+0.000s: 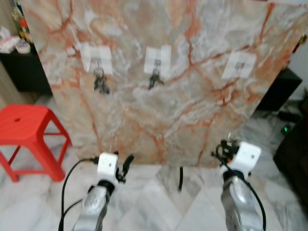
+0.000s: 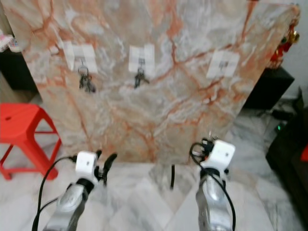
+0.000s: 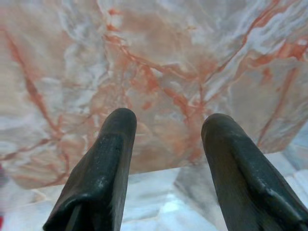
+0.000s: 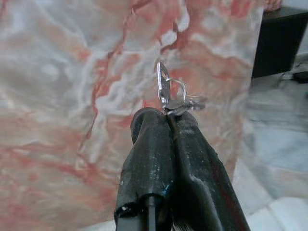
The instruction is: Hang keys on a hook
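A large slab of pink and orange veined marble (image 1: 163, 91) stands upright, taking up the centre of the scene from nine to three o'clock. At about eight o'clock a bright red plastic stool (image 1: 26, 132) stands on the pale marble tiled floor (image 1: 154, 202). At ten o'clock, a dark low cabinet (image 1: 21, 70) stands behind the slab, and another dark cabinet (image 1: 281, 89) at three o'clock.

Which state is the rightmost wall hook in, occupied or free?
Free: the small metal hook on the right white pad is bare. The silver key bunch sits clamped in the right pincer.
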{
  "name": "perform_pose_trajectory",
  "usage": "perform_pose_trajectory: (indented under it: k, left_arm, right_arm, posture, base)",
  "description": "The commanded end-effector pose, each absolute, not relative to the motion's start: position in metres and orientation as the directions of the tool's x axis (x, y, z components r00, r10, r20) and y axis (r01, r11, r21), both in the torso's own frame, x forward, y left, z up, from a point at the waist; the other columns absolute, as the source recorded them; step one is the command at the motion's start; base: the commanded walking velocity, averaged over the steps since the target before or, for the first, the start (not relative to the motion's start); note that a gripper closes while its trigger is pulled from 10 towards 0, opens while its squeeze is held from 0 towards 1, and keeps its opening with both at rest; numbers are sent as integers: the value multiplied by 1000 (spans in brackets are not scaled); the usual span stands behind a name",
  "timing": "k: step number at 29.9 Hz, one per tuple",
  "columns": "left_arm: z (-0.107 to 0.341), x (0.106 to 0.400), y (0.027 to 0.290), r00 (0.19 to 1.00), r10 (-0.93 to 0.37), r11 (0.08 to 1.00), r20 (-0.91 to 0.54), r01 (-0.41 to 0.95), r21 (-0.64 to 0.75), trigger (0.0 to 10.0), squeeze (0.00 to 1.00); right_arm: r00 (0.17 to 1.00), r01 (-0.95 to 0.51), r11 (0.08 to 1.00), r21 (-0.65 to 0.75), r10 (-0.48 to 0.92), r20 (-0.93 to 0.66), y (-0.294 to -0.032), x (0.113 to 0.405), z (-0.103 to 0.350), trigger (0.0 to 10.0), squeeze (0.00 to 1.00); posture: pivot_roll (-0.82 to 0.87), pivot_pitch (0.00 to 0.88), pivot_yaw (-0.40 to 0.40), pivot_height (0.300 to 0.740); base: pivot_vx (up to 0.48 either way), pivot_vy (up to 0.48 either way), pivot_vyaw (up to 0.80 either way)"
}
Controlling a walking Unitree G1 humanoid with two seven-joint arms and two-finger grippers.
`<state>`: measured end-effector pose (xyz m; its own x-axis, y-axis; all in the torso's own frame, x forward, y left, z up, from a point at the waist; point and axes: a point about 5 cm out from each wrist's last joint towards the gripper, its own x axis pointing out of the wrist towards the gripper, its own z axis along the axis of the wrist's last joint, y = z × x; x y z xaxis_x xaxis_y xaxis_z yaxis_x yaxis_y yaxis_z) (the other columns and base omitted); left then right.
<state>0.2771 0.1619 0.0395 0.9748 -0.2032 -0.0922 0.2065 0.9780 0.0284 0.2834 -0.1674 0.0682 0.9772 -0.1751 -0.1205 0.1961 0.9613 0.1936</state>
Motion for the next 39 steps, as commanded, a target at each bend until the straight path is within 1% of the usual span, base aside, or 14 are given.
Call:
perform_pose_trajectory:
  k: [1, 12, 16, 23, 27, 28, 30, 31, 32, 33, 35, 36, 37, 39]
  left_arm:
    - [39, 277, 160, 972, -214, 976, -93, 217, 26, 10000, 0]
    - [40, 277, 161, 972, -214, 976, -98, 218, 27, 10000, 0]
    - [39, 277, 158, 971, -217, 975, -101, 220, 21, 10000, 0]
    - [39, 277, 157, 973, -209, 977, -97, 211, 12, 10000, 0]
    - [38, 276, 158, 974, -204, 978, -100, 206, 12, 10000, 0]
    - [37, 276, 158, 973, -203, 979, -111, 206, 16, 10000, 0]
    - [25, 271, 161, 964, -197, 979, -178, 204, 20, 10000, 0]
    - [25, 271, 161, 964, -197, 979, -178, 204, 20, 10000, 0]
    - [18, 268, 164, 959, -188, 980, -213, 199, 31, 10000, 0]
    - [13, 266, 170, 957, -169, 985, -236, 174, -2, 10000, 0]
    - [6, 264, 187, 951, -103, 990, -292, 126, 63, 10000, 0]
    - [9, 266, 200, 954, -40, 999, -296, 45, 9, 10000, 0]
    - [11, 268, 208, 955, -1, 999, -297, -10, -34, 10000, 0]
    - [6, 266, 221, 932, 7, 1000, -362, -3, 13, 10000, 0]
  right_arm:
    - [976, 203, 961, 190, -183, -114, -170, 284, 69, 10000, 0]
    - [979, 194, 964, 184, -178, -102, -168, 286, 71, 10000, 0]
    - [977, 202, 964, 173, -187, -101, -172, 288, 72, 10000, 0]
    - [978, 198, 968, 157, -184, -98, -175, 291, 74, 10000, 0]
    - [980, 188, 973, 137, -178, -84, -174, 293, 77, 10000, 0]
    - [982, 179, 974, 137, -168, -87, -173, 293, 77, 10000, 0]
    - [986, 150, 979, 136, -139, -90, -170, 293, 76, 10000, 0]
    - [986, 150, 979, 136, -139, -90, -170, 293, 76, 10000, 0]
    - [987, 147, 980, 138, -136, -85, -168, 293, 77, 10000, 0]
    - [988, 145, 980, 138, -135, -81, -167, 293, 77, 10000, 0]
    - [989, 142, 981, 134, -133, -71, -166, 294, 79, 10000, 0]
    - [989, 142, 981, 129, -135, -65, -167, 294, 80, 10000, 0]
    - [989, 142, 982, 125, -136, -60, -167, 295, 81, 10000, 0]
    - [987, 154, 980, 128, -149, -52, -171, 295, 83, 10000, 0]
  posture:
    - [5, 0, -72, 740]
    - [5, 0, -65, 740]
    - [-1, 3, -68, 740]
    - [0, 7, -77, 740]
    - [-5, 10, -77, 740]
    - [-10, 12, -76, 740]
    - [-1, 12, -77, 740]
    - [-1, 12, -77, 740]
    - [-1, 11, -75, 740]
    - [-3, 11, -74, 740]
    - [-10, 11, -69, 740]
    - [-19, 16, -69, 740]
    - [-19, 16, -69, 740]
    - [16, 10, -72, 740]
  base:
    - [0, 0, 0]
    - [0, 0, 0]
    - [0, 0, 0]
    - [0, 0, -764]
    - [0, 0, 0]
    - [0, 0, 0]
    - [242, 0, 0]
    - [244, 0, 0]
    - [244, 0, 0]
    - [244, 0, 0]
    - [240, 0, 0]
    - [240, 0, 0]
    - [240, 0, 0]
    - [120, 0, 0]
